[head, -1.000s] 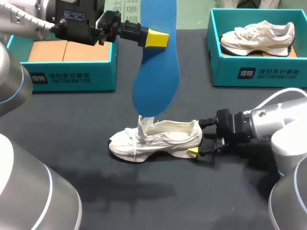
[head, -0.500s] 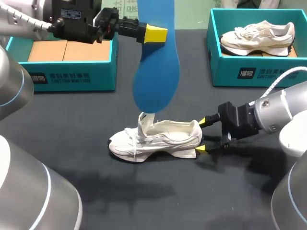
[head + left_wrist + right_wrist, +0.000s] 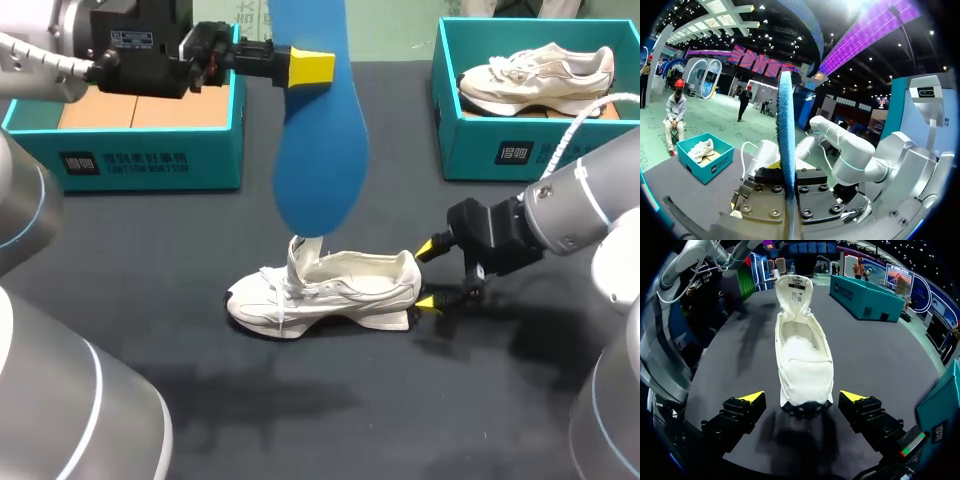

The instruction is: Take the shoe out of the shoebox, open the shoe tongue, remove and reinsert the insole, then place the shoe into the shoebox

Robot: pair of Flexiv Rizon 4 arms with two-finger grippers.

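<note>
Right gripper (image 3: 427, 275), at the middle right of the frame, is spread wide and holds nothing. Its yellow tips stand one on each side of the heel of the shoe (image 3: 325, 290), and in the right wrist view they appear not to touch it. I judge that it waits there to steady the heel when the insole goes back in.

The shoe stands on its sole on the black table (image 3: 150, 300), in the lower middle of the frame, toe to the left. Its tongue (image 3: 303, 258) is pulled upright, so the mouth is free. High above the tongue hangs the blue insole (image 3: 315, 150), nearly vertical, its rounded end pointing down; it does not touch.

Left gripper (image 3: 312, 66), at the top of the frame, is closed on the upper part of the insole and pinches it between both fingers, probably to keep it straight for insertion.

Farthest, at the upper left, is the teal shoebox (image 3: 150, 160) with no shoe inside. At the upper right, a second box (image 3: 530, 150) contains another shoe (image 3: 535, 75).
</note>
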